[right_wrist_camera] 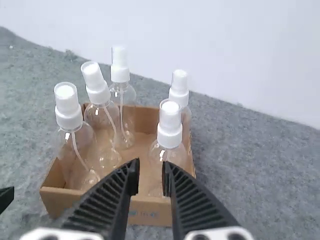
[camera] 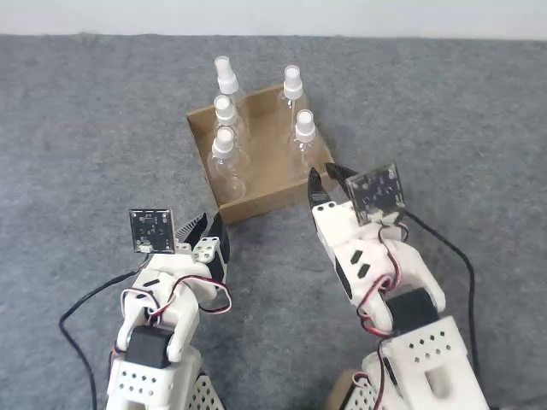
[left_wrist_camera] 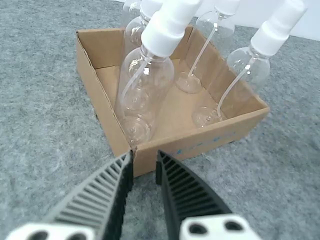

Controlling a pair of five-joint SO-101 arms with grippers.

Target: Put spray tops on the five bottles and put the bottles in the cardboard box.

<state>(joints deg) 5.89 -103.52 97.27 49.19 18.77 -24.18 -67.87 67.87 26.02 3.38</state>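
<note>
While all five clear spray bottles (camera: 229, 166) stand upright inside the cardboard box (camera: 261, 205), each wearing a white spray top (camera: 293, 83), both arms rest close to the box's front wall. Left gripper (left_wrist_camera: 143, 167) and right gripper (right_wrist_camera: 150, 176) each hold nothing, jaws a narrow gap apart. Judging by looks, the bottles are empty, light, smooth and thin-walled, likely to tip or squash. The neck just under the top seems the surest hold.

inside box: five capped bottles (camera: 227, 162) crowd the cardboard box (camera: 265, 202), narrow lane between the row of three and the pair
around box: just grey carpet (camera: 94, 128), room all round
</note>
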